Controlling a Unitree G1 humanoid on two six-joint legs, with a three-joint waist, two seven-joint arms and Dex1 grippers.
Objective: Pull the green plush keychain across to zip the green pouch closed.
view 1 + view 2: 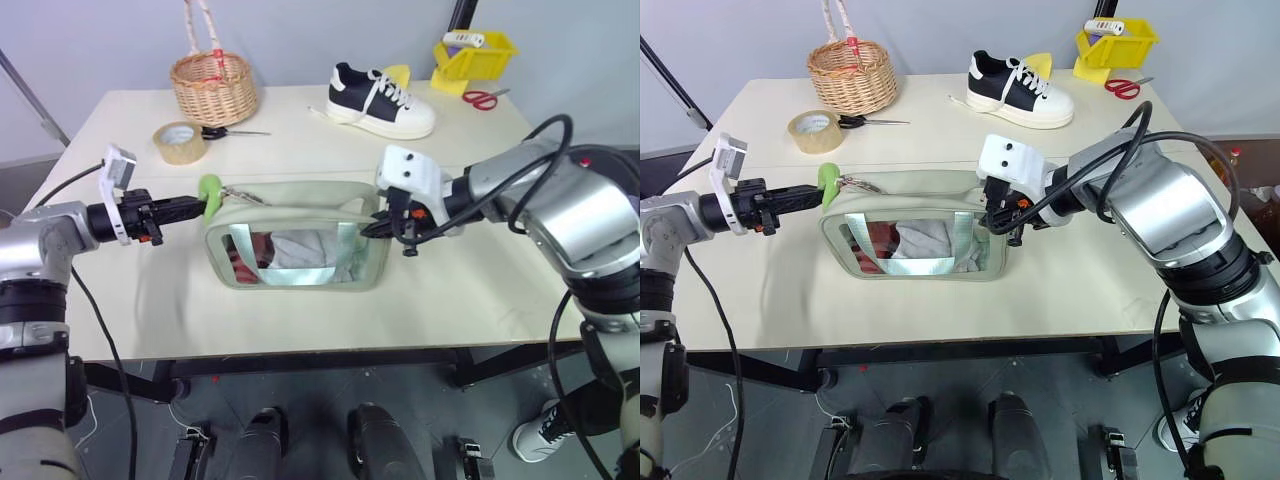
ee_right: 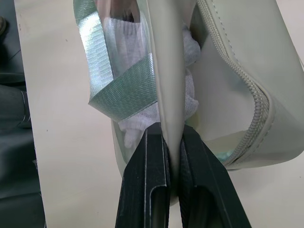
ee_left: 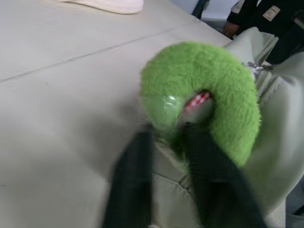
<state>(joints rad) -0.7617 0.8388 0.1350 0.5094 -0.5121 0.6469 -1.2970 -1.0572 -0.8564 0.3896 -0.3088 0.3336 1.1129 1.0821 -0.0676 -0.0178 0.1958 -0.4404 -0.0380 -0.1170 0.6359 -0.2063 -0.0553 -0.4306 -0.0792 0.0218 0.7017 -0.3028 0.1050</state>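
Arms: silver-grey cylindrical segments, black joints, loose black cables. White camera blocks on wrists. Left black two-finger claw (image 1: 195,208), right black two-finger claw (image 1: 372,229), orange-red accents.

The green pouch (image 1: 297,245) stands upright, its clear window showing white cloth inside. The green plush keychain (image 1: 211,197), a fuzzy lime curl, sits between the left claw's fingertips at the pouch's top left corner.

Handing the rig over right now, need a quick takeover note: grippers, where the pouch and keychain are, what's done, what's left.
Left gripper: closing on the green plush keychain, at the green pouch's left end.
Right gripper: shut on the pouch's edge at its right end, bracing it.
Pouch sits mid-table, top looks unzipped.
Done: right grip set.
Left: pull the keychain across toward the right gripper to close the zip, then release.
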